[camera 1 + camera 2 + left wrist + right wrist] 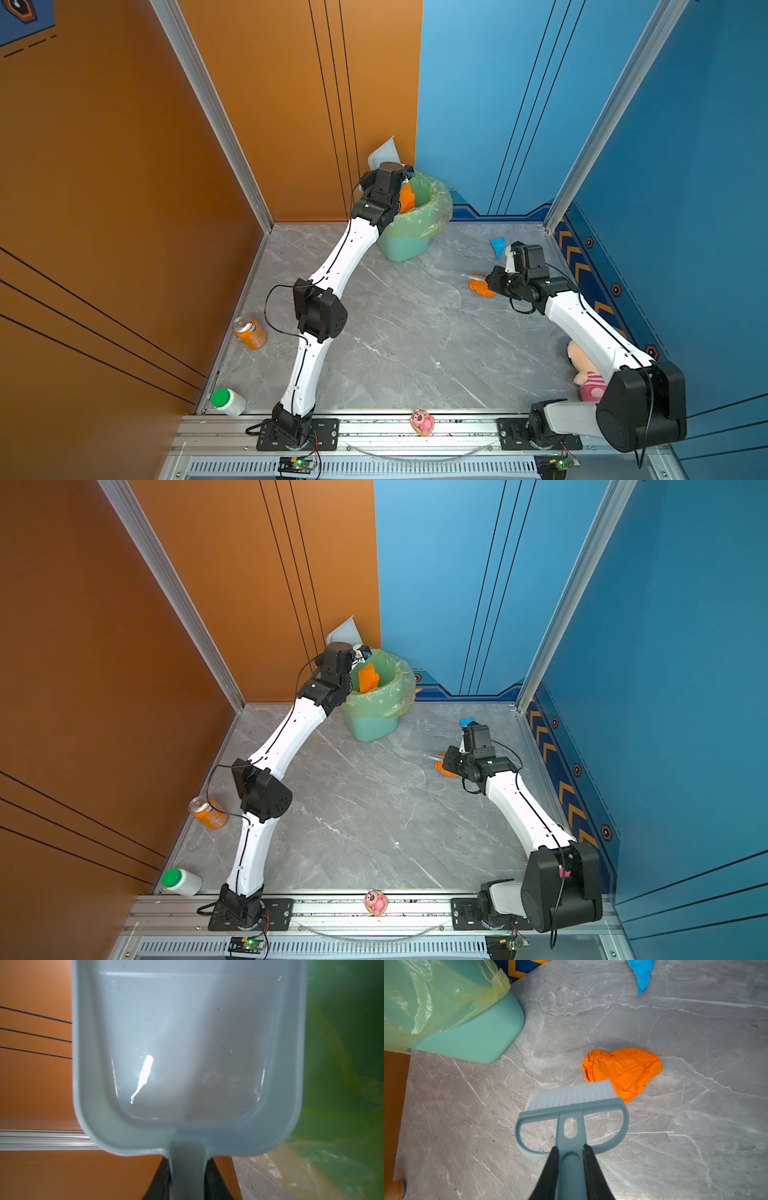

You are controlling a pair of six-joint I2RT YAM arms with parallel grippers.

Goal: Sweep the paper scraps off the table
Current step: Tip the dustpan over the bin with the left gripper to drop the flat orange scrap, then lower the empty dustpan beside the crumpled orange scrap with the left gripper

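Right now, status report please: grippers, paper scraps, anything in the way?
Left gripper shut on dustpan, empty, raised by bin. Right gripper shut on brush, bristles at orange scrap. Blue scrap also on table. Nothing blocking the brush.

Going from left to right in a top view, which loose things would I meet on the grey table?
White bottle with green cap → orange can → green bin → orange paper scrap → blue paper scrap → pink plush toy.
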